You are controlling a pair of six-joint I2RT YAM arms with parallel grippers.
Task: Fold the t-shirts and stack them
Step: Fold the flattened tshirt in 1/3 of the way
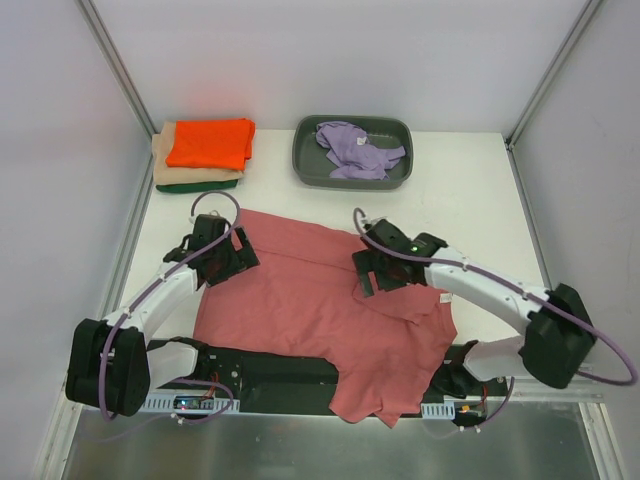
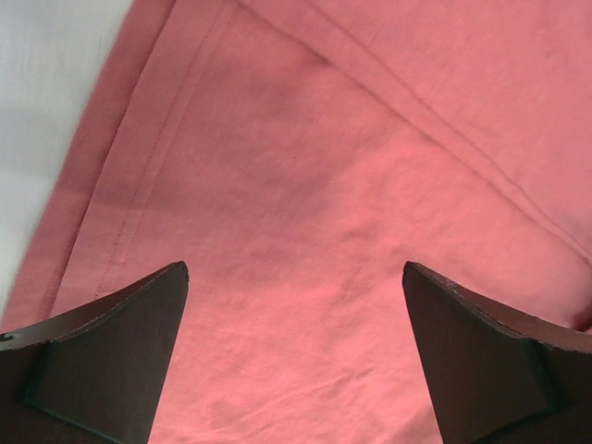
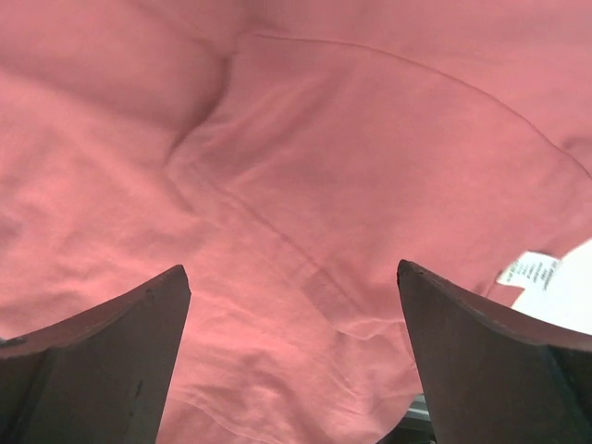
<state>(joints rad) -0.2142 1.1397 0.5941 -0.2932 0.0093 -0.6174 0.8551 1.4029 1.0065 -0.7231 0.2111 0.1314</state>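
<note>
A dusty rose-red t-shirt (image 1: 320, 310) lies spread on the table, its lower part hanging over the near edge. My left gripper (image 1: 225, 262) is open just above the shirt's left hem; the left wrist view shows the stitched hem (image 2: 139, 166) between spread jaws (image 2: 296, 268). My right gripper (image 1: 385, 285) is open above the shirt's right side, over a folded-in sleeve (image 3: 370, 185) with a white label (image 3: 529, 270). A lavender t-shirt (image 1: 355, 150) lies crumpled in the tray. Orange (image 1: 210, 142), tan (image 1: 165, 170) and dark green (image 1: 200, 186) t-shirts sit folded in a stack at the back left.
A dark grey plastic tray (image 1: 306, 160) stands at the back centre. Metal frame posts (image 1: 115, 60) rise at the back corners. The arm bases and a black mounting strip (image 1: 270, 370) line the near edge.
</note>
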